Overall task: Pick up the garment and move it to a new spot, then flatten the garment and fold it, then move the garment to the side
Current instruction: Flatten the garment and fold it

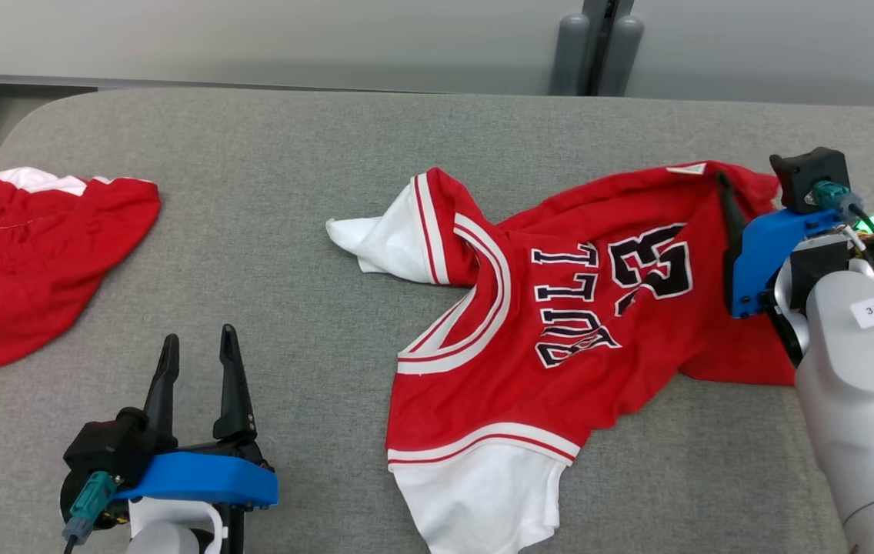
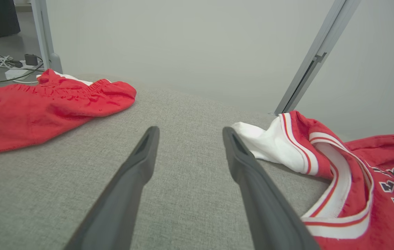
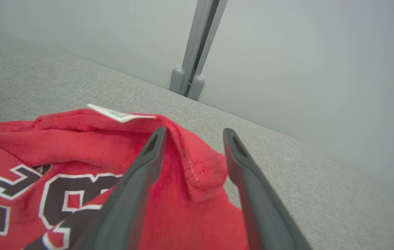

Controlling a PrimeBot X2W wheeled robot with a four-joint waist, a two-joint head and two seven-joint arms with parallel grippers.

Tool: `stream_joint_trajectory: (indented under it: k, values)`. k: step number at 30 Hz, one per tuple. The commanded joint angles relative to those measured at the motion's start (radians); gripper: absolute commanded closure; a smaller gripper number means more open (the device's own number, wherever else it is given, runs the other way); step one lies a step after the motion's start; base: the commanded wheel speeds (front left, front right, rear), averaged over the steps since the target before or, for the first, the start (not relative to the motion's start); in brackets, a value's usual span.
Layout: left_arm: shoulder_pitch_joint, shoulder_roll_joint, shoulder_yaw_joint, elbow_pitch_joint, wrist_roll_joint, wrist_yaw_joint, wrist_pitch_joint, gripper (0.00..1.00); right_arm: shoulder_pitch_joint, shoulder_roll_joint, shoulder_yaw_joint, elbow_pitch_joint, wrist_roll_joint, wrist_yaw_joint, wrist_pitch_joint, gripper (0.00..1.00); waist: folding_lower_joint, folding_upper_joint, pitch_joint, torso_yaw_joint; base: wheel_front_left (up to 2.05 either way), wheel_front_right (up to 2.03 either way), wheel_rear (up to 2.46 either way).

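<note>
Shirt on grey table, right gripper at its edge

Shirt: red, with white trim, dark lettering and the number 23. It lies crumpled and partly spread on the right half of the table. One white-lined part is turned up at the near edge and another at the left. A white label shows at the far edge.

Right gripper: at the shirt's far right corner, beside the label. Fingers are moderately apart, with a raised fold of red cloth standing between them. The left finger lies on the cloth; the right finger is beside the fold, and contact there cannot be told. The fold is not pinched. The pale forearm comes in from the lower right, with the wrist bent toward the shirt.

Left gripper: at the lower left, fingers moderately apart and pointing away over bare table. It holds nothing and is clear of the shirt.

Red shorts: bunched at the table's left edge, well apart from both grippers.
</note>
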Motion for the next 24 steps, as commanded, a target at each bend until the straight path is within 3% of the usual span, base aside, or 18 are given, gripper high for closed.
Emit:
stream_joint_trajectory:
  k: [1, 7, 12, 18, 24]
  values:
    - [-0.015, -0.001, -0.007, -0.004, 0.003, -0.004, -0.003, 0.00, -0.006, 0.008, -0.012, 0.005, -0.012, 0.000, -0.027, 0.00, -0.0001, 0.0000, -0.005, -0.007, 0.00, 0.00, 0.00]
    - [-0.020, -0.001, -0.042, 0.012, 0.019, -0.017, -0.003, 0.00, 0.045, 0.046, -0.041, 0.002, -0.024, 0.000, -0.137, 0.00, -0.0001, 0.0000, -0.026, -0.039, 0.00, 0.00, 0.00]
    - [-0.038, 0.005, -0.123, 0.056, 0.041, -0.039, 0.017, 0.00, 0.123, 0.084, -0.054, -0.079, 0.022, 0.000, -0.186, 0.00, -0.0001, 0.0000, -0.039, -0.068, 0.00, 0.00, 0.00]
    - [-0.084, 0.037, -0.257, 0.134, 0.053, -0.055, 0.123, 0.00, 0.282, 0.114, -0.027, -0.338, 0.120, 0.000, -0.192, 0.00, -0.0001, 0.0000, -0.042, -0.102, 0.00, 0.00, 0.00]
    - [-0.146, 0.070, -0.371, 0.197, 0.036, -0.056, 0.189, 0.00, 0.465, 0.117, 0.074, -0.622, 0.238, 0.000, -0.192, 0.00, -0.0001, 0.0000, -0.041, -0.136, 0.00, 0.00, 0.00]
